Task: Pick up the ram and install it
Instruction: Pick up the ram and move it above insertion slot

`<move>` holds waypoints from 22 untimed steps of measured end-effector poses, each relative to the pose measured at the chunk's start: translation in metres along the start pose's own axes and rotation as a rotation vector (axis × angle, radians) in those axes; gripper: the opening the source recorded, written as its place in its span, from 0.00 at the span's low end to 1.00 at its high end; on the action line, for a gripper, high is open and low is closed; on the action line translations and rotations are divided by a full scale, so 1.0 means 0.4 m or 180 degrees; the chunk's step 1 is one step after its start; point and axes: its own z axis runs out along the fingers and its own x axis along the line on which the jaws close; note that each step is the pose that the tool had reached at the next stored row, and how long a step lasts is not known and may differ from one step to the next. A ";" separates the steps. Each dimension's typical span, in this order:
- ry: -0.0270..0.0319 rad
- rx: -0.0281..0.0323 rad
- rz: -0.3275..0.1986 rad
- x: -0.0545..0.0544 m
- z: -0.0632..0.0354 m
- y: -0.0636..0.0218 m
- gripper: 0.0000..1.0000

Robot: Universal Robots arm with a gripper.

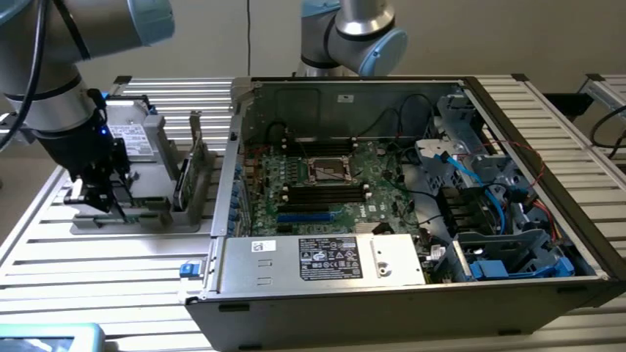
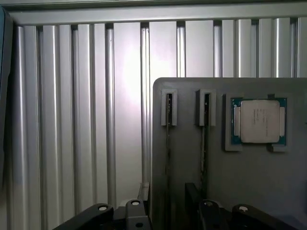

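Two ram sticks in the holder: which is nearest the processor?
The ram stick in the slot adjoining the processor; the other stick stands by the holder's edge.

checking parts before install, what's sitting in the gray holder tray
In the gray holder tray, two ram sticks stand on edge in narrow slots, and a square silver processor chip lies in a recess beside them. The gripper covers the sticks' near ends.
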 end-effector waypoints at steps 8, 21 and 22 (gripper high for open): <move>0.0000 -0.0004 0.0005 0.000 0.036 0.000 0.42; 0.0001 -0.0007 0.0007 -0.001 0.058 0.000 0.42; 0.0000 -0.0007 0.0007 -0.001 0.059 0.000 0.42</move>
